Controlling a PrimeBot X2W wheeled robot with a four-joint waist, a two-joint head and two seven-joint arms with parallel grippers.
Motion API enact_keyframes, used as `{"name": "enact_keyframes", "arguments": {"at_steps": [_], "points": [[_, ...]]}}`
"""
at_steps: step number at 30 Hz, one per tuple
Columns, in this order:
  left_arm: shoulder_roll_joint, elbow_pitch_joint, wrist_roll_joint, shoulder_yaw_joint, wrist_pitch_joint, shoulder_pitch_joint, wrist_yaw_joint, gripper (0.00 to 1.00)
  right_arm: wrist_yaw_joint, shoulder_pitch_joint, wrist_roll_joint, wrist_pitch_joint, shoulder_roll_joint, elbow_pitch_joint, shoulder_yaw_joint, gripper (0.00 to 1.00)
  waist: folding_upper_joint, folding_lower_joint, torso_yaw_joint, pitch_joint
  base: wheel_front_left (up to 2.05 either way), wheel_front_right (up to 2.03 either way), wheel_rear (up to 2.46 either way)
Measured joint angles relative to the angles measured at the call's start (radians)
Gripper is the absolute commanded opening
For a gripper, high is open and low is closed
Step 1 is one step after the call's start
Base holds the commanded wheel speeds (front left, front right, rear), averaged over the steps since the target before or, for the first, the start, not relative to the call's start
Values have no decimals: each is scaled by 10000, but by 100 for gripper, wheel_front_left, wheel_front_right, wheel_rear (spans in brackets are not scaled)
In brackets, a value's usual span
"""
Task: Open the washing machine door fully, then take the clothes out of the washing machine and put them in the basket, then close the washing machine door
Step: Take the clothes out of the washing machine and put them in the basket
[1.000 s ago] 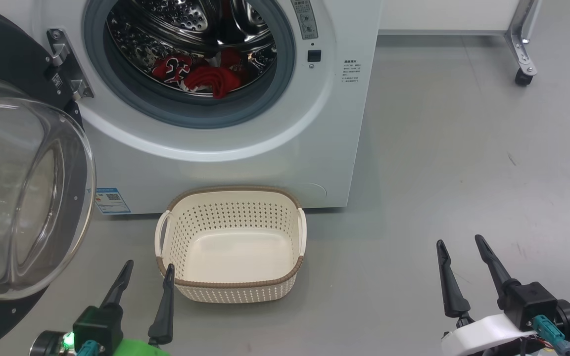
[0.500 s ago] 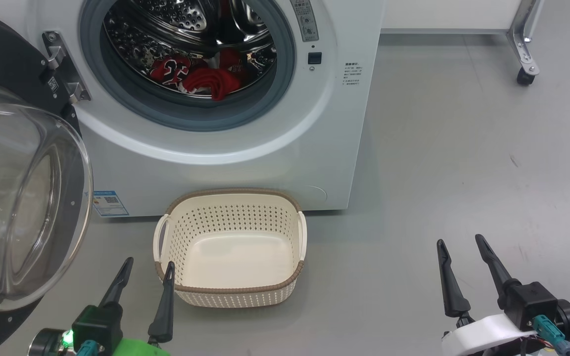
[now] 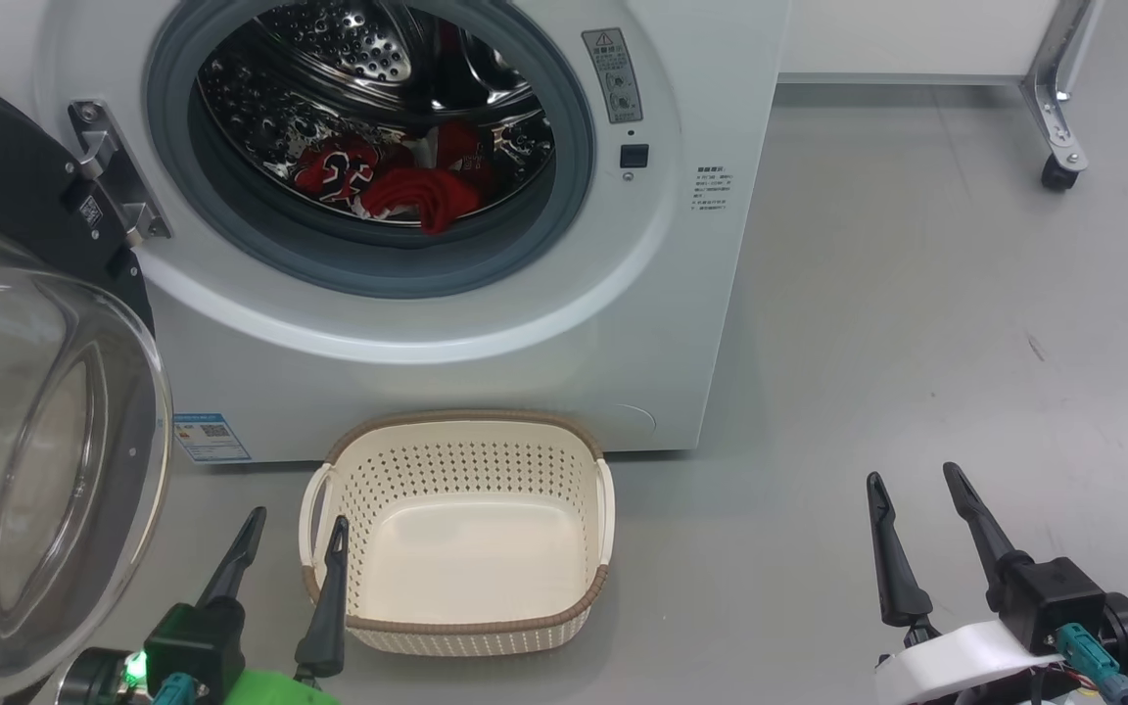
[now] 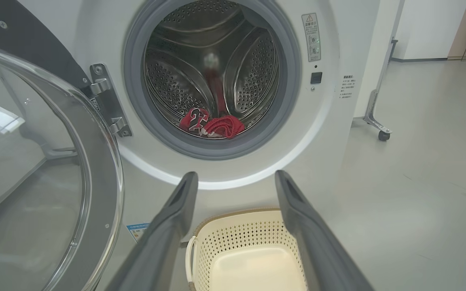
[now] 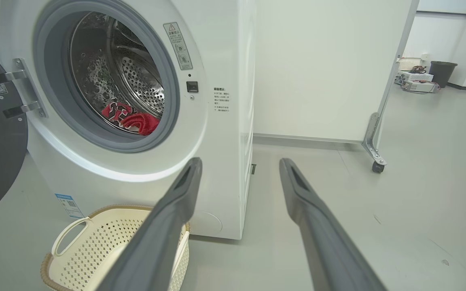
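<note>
Nearest, at the frame's bottom corners, the left hand (image 3: 297, 519) and right hand (image 3: 914, 476) hold fingers apart. Mid-frame, the basket (image 3: 466, 421) stands before the washing machine (image 3: 446, 382), near its blue QR sticker (image 3: 210, 437). The washing machine door (image 3: 35, 441) hangs open at left. Upper centre, the clothes (image 3: 398, 184) in the drum (image 3: 329, 59) show 23.

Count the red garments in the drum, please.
2 distinguishable: a numbered jersey on the left, a plain red garment beside it on the right. Others may be hidden.

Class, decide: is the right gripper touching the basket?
Apart. The head view shows bare floor between the right gripper and the basket.
</note>
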Motion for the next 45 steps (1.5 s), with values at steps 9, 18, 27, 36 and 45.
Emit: {"name": "enact_keyframes", "arguments": {"at_steps": [9,18,27,36,45], "points": [[0,-4,2,27,-10,-2,0,100,0,-1,2,0,4,4,2,100,0,0,-8,22,78,-78,0],[-2,2,2,48,-10,-2,6,100,0,-1,2,0,4,10,2,100,0,0,-15,-1,39,-39,0],[-2,27,2,81,0,-2,79,100,0,-1,8,0,4,13,2,100,0,-1,0,6,5,-5,0],[-2,25,4,69,0,-2,81,100,0,-1,12,0,-6,13,0,100,0,0,38,40,0,0,0],[-19,-33,-12,13,0,-5,79,100,2,-1,12,0,-15,-19,6,100,0,-1,70,115,0,0,0]]}}
